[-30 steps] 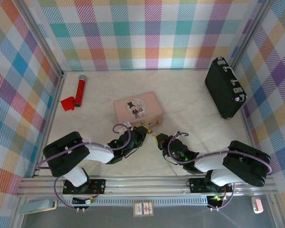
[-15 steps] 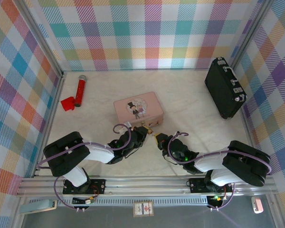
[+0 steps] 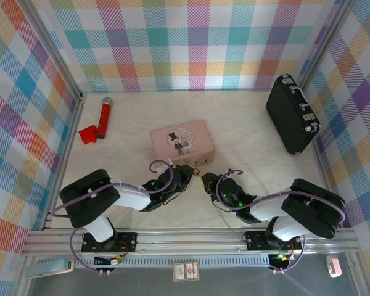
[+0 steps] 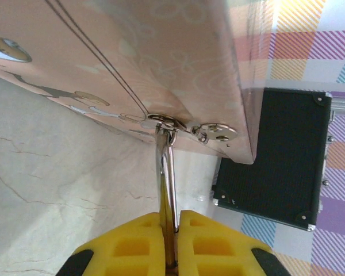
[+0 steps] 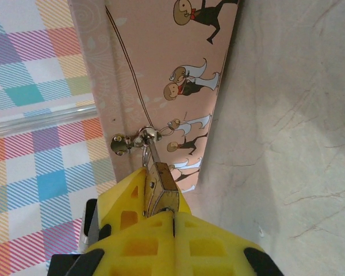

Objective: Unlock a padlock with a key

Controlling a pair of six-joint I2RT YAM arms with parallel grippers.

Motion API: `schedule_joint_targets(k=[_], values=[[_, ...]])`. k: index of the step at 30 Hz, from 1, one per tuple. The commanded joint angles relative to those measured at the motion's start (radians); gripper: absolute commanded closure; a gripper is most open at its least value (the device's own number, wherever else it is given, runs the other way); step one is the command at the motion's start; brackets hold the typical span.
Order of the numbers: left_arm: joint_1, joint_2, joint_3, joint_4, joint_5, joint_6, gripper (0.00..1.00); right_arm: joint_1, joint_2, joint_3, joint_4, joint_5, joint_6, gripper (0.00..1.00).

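Brass padlock (image 5: 160,190) on the pink tin (image 5: 161,69) is pinched by left gripper (image 4: 171,227); best hold it steady and feed the key in squarely.

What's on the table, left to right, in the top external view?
Red scrap → red toy microphone → pink tin box → black case.

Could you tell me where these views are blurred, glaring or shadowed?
Left wrist: the pink tin box is close and soft, the padlock glints, the black case is sharper. Right wrist: the padlock is crisp; a soft shadow lies on the table beside the box. Top external: even light.
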Motion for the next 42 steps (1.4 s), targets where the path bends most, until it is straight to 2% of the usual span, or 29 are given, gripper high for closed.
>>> schedule_joint_targets(k=[1, 3, 4, 8, 9, 11, 16, 21, 24, 27, 32, 37, 39, 42], values=[[-0.04, -0.019, 0.069, 0.147, 0.086, 0.009, 0.99, -0.016, 0.009, 0.034, 0.05, -0.048, -0.038, 1.0], [-0.04, -0.024, 0.061, 0.141, 0.068, 0.011, 0.99, -0.036, -0.01, 0.034, 0.02, -0.064, -0.07, 1.0], [-0.04, -0.029, 0.06, 0.129, 0.062, 0.012, 0.99, -0.047, -0.022, 0.034, -0.005, -0.078, -0.083, 0.95], [-0.03, -0.067, 0.064, -0.002, 0.033, 0.043, 0.99, -0.114, -0.117, 0.041, -0.196, -0.16, -0.19, 0.62], [-0.025, -0.078, 0.066, -0.05, 0.024, 0.054, 0.99, -0.136, -0.152, 0.051, -0.277, -0.193, -0.231, 0.56], [-0.012, -0.097, 0.064, -0.129, -0.003, 0.081, 0.99, -0.175, -0.216, 0.076, -0.427, -0.243, -0.321, 0.53], [0.021, -0.126, 0.062, -0.271, -0.05, 0.152, 0.99, -0.198, -0.389, 0.128, -0.712, -0.231, -0.615, 0.54], [0.021, -0.106, 0.288, -0.681, -0.127, 0.512, 1.0, -0.198, -0.375, 0.223, -0.871, -0.265, -0.879, 0.54], [0.012, -0.083, 0.295, -0.679, -0.18, 0.665, 1.0, -0.198, -0.337, 0.239, -0.868, -0.285, -0.934, 0.54], [0.003, -0.074, 0.271, -0.649, -0.209, 0.746, 1.0, -0.199, -0.295, 0.245, -0.819, -0.329, -0.981, 0.56], [-0.003, -0.084, 0.253, -0.614, -0.218, 0.792, 0.99, -0.185, -0.213, 0.267, -0.757, -0.383, -1.067, 0.59], [0.001, -0.059, 0.284, -0.659, -0.233, 0.809, 0.99, -0.147, -0.172, 0.289, -0.734, -0.357, -1.134, 0.62], [0.024, -0.039, 0.271, -0.655, -0.177, 0.753, 0.99, -0.14, -0.161, 0.29, -0.718, -0.349, -1.146, 0.63], [0.049, -0.048, 0.196, -0.515, -0.078, 0.651, 0.99, -0.122, -0.143, 0.273, -0.648, -0.358, -1.175, 0.67]])
